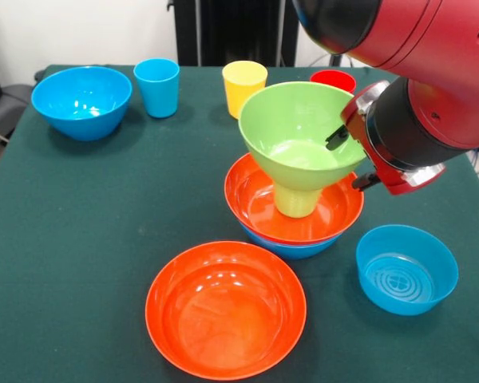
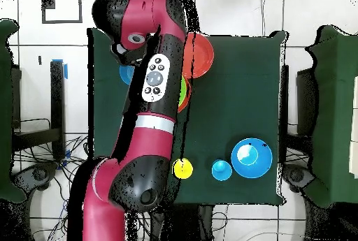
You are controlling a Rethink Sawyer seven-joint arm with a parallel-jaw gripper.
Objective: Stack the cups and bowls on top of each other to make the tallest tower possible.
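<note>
Bright, even light; glossy glare

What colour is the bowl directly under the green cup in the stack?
Orange bowl, sitting in a blue bowl; clearest in the front view.

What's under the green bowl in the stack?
The green bowl sits on an upright green cup, inside an orange bowl nested in a blue bowl. The gripper covers its right rim.

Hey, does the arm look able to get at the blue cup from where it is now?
Probably yes. The blue cup stands upright and alone on the table, apart from the blue bowl and yellow cup. The gripper sits at the green bowl.
</note>
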